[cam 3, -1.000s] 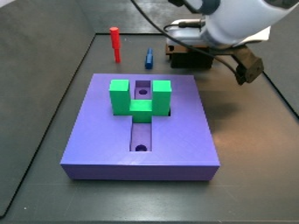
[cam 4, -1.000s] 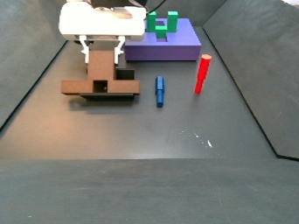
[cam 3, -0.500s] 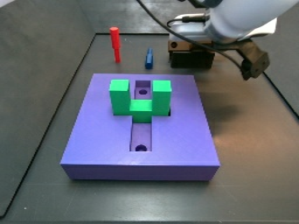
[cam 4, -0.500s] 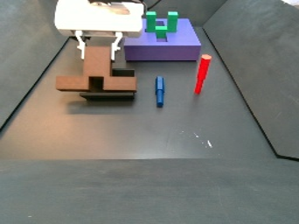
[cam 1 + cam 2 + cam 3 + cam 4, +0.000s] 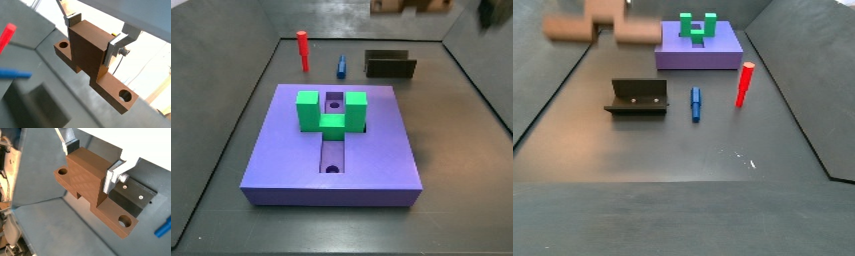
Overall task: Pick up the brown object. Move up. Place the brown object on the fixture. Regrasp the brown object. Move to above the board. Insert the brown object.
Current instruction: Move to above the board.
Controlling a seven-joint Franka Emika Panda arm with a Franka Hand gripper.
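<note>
Floor, dark grey and walled, carries in both side views the lavender board (image 5: 331,140) with its green block (image 5: 333,110), the fixture (image 5: 635,98) standing bare, a blue peg (image 5: 696,103) and a red peg (image 5: 744,84); at the upper edge we see only a brown blur (image 5: 591,19). Both wrist views add what those lack: we find the gripper (image 5: 97,32) pinching the brown object (image 5: 91,49), lifted above the floor with silver fingers (image 5: 115,172) against its sides.

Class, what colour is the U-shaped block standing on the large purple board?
Green. The U-shaped block shows best in a side view, on the board.
</note>
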